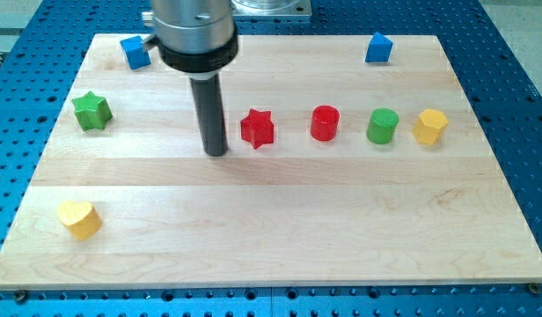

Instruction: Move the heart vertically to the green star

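Wooden counter (280, 255) lies on a blue perforated base (517, 79); eight blocks are on it.

The yellow heart (80, 217) sits near the counter's corner at the view's bottom left, lying flat. Its lobes appear to face the view's top and its narrower end the view's bottom, so its long axis runs roughly top to bottom; the exact angle is hard to read.

The green star (91, 110) sits near the left edge, toward the view's top from the heart and almost in line with it. The two are well apart, with bare wood between them.

The arm's rod stands upright, and my tip (216, 152) rests on the counter just to the view's left of the red star (258, 129), close to it but with a gap showing. The tip is well apart from both the heart and the green star, to the view's right of each. The rig carries no fingers, so nothing is grasped or clenched; the rod touches no block.

A row runs rightward from the red star: red cylinder (325, 122), green cylinder (383, 126), then a yellow hexagonal block (430, 127) just beside it.

Two blue blocks lie near the view's top edge: blue block at left (135, 52), beside the arm's housing, and blue block at right (378, 48).
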### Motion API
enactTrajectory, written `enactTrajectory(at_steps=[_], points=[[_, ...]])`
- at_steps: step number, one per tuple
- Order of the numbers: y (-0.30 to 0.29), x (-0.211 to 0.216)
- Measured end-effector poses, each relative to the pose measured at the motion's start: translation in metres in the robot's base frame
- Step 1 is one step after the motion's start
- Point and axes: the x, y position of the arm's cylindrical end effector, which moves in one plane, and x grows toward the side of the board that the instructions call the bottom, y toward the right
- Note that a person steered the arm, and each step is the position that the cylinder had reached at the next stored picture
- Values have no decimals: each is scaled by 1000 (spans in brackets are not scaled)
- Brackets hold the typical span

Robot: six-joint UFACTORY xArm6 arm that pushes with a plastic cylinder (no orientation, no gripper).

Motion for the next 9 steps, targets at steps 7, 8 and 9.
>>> enactTrajectory(at_steps=[7, 8, 9], points=[[-160, 81], [-219, 107], [-219, 57]])
